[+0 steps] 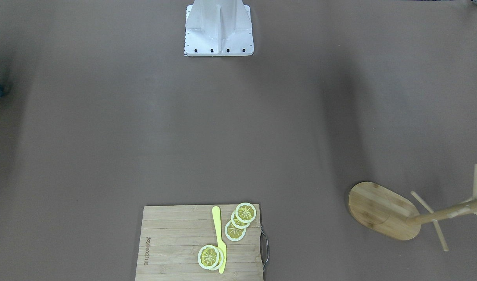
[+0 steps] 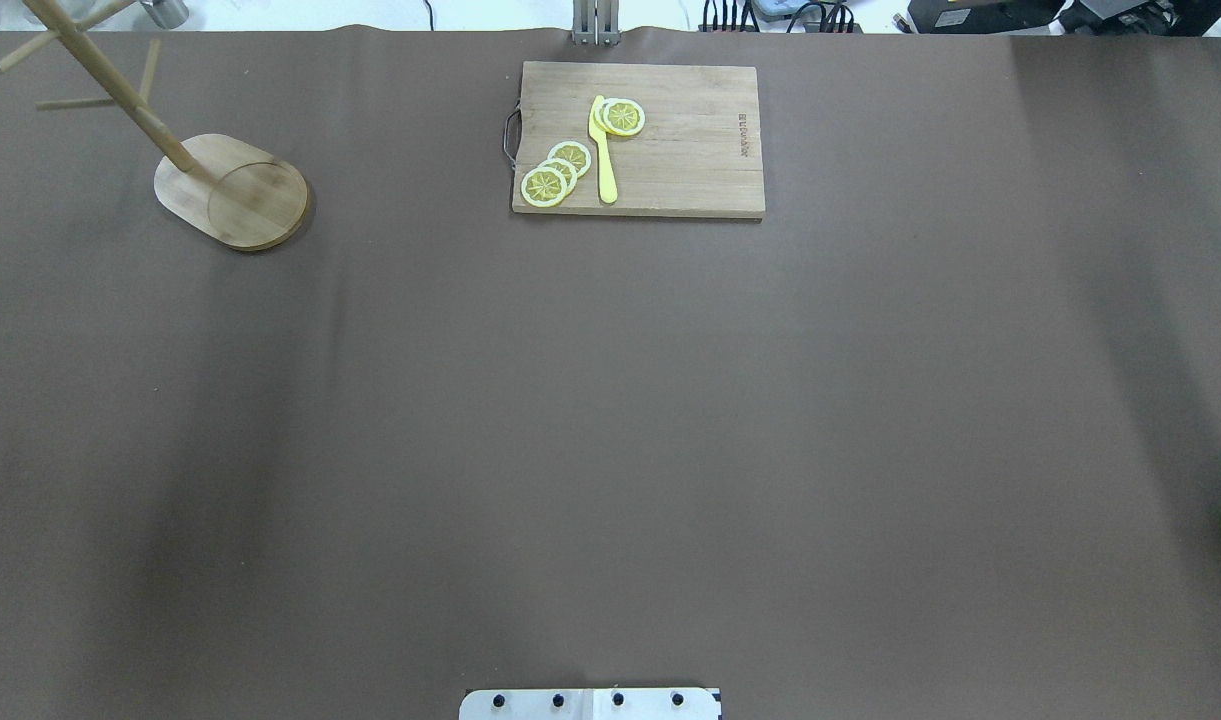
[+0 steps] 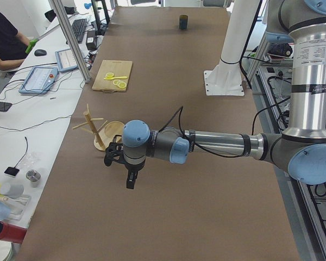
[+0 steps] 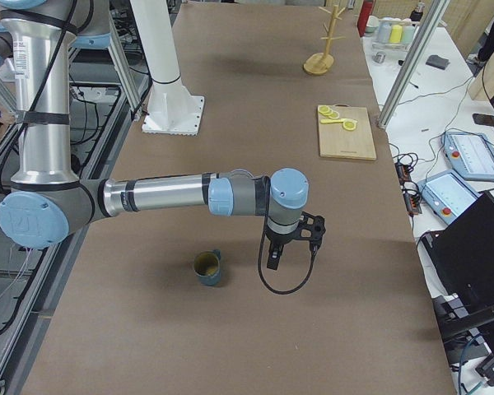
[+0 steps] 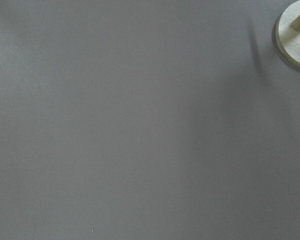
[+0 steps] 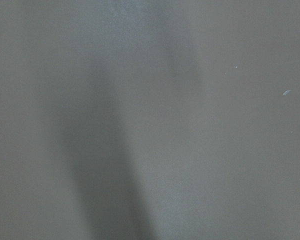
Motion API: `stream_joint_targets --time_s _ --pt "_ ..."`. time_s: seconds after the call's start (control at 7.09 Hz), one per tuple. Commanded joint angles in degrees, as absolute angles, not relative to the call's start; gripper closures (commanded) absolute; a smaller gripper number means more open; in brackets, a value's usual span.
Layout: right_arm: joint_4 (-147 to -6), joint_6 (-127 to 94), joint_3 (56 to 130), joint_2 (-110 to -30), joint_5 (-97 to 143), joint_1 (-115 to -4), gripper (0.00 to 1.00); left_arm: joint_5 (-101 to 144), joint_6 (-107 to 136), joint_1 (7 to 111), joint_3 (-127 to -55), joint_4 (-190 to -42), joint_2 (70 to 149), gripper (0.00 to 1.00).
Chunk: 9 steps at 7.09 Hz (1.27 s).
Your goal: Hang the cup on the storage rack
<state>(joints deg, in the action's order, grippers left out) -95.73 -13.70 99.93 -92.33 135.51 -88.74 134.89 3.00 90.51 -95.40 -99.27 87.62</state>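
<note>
The dark teal cup (image 4: 207, 267) stands upright on the brown table at the robot's right end, handle up and yellowish inside; it also shows far off as the cup (image 3: 183, 22). My right gripper (image 4: 272, 257) hangs above the table just beside it and apart from it; I cannot tell whether it is open or shut. The bamboo storage rack (image 2: 235, 190) stands at the far left, its base (image 1: 383, 210) flat and its pole with pegs upright. My left gripper (image 3: 130, 180) hovers near the rack (image 3: 100, 130), state unclear. Only the rack's base edge (image 5: 295, 35) shows in the left wrist view.
A bamboo cutting board (image 2: 638, 140) with lemon slices (image 2: 555, 175) and a yellow knife (image 2: 603, 150) lies at the table's far middle edge. The white robot pedestal (image 1: 218, 27) stands at the near middle. A person (image 3: 5, 41) sits at a desk beside the table.
</note>
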Motion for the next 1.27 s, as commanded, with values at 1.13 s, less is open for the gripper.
stream_joint_targets --time_s 1.13 --pt "-95.71 -34.67 111.48 -107.45 138.34 -88.77 0.00 135.44 2.29 90.70 -97.20 -99.76 86.84 0.02"
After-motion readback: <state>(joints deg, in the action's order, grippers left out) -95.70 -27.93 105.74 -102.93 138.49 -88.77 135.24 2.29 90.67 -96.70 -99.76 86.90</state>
